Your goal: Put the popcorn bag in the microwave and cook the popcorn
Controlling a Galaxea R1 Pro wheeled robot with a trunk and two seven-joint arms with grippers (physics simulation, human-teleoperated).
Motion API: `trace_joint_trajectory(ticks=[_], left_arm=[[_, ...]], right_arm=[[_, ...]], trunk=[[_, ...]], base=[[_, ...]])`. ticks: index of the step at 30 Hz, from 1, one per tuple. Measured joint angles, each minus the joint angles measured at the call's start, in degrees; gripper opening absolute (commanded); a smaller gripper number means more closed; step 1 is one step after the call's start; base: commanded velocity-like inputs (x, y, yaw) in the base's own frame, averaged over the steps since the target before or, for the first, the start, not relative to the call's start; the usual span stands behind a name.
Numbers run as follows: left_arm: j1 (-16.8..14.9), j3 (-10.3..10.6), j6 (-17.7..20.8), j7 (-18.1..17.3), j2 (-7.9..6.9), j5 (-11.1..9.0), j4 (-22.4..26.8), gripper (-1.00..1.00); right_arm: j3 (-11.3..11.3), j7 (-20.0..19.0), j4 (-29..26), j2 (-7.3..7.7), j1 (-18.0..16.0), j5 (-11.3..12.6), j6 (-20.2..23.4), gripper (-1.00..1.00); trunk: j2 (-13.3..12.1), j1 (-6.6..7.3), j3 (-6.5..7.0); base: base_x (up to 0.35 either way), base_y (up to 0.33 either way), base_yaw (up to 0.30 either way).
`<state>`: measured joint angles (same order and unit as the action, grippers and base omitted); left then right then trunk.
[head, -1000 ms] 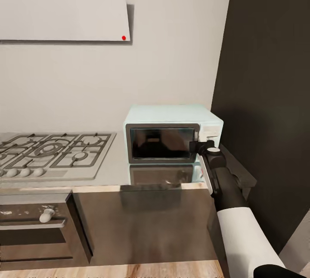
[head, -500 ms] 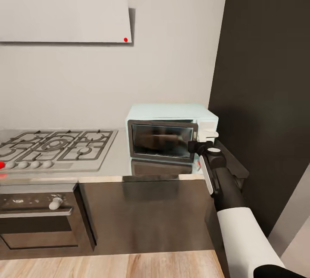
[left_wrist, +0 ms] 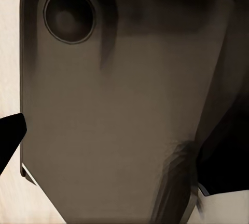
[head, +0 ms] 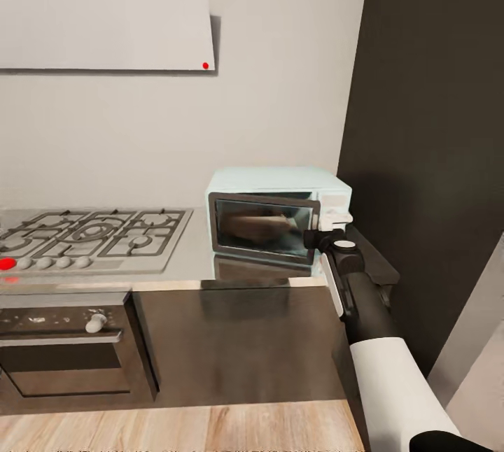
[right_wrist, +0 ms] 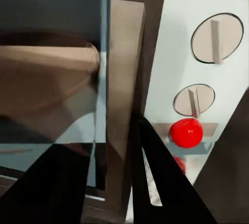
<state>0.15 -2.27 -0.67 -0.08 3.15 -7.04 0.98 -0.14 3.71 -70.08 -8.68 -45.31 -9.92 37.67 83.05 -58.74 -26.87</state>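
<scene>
Sitting right at the door edge of the microwave (head: 278, 221) beside its knobs (right_wrist: 217, 38), r gripper (head: 323, 236) looks parked to work door/controls, jaws' open/closed state unclear; popcorn bag (right_wrist: 44, 76) already inside behind glass, just ahead of gripper.

Right pincer (head: 316, 240) tips hidden against the microwave (head: 280, 186) door edge in head view; open or shut, can't tell. Tan shape behind the dark glass (head: 260, 228) blurred by reflections, likely the bag (right_wrist: 46, 78), cut off by the frame edge in right wrist view. Stove (head: 91, 238) cut off at the left edge; one knob glowing red (head: 7, 264), detail too small. Oven (head: 66, 347) front cropped at left. Left wrist view dark and blurred up close; round recess (left_wrist: 69, 16) unidentifiable. Tabletop (head: 189, 266) partly hidden by the right arm.
</scene>
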Motion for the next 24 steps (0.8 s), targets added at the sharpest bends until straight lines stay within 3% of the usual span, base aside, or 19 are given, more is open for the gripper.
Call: trace_joint_trajectory(ticks=[4,5,6,17,24], left_arm=[[0.0,0.0,0.0,0.0,0.00,0.0,0.0,1.00],[0.0,0.1,0.0,0.0,-0.01,0.0,0.0,1.00],[0.0,0.1,0.0,0.0,0.00,0.0,0.0,1.00],[0.0,0.1,0.0,0.0,0.00,0.0,0.0,1.00],[0.0,0.0,0.0,0.0,0.00,0.0,0.0,1.00]], right_arm=[[0.0,-0.1,0.0,-0.02,0.0,0.8,-0.1,-1.00],[0.0,-0.1,0.0,-0.01,0.0,0.8,-0.1,1.00],[0.0,-0.1,0.0,0.01,0.0,-0.4,0.1,1.00],[0.0,-0.4,-0.5,0.62,0.0,-0.5,0.8,1.00],[-0.1,-3.6,-1.7,1.55,0.1,-0.1,5.8,1.00]], trunk=[[0.0,0.01,0.00],[0.0,0.01,0.00],[0.0,0.02,0.00],[0.0,0.02,0.00],[0.0,0.02,0.00]], base=[[-0.073,0.000,0.000],[0.000,0.000,0.000],[0.000,0.000,0.000],[0.000,0.000,0.000],[0.000,0.000,0.000]])
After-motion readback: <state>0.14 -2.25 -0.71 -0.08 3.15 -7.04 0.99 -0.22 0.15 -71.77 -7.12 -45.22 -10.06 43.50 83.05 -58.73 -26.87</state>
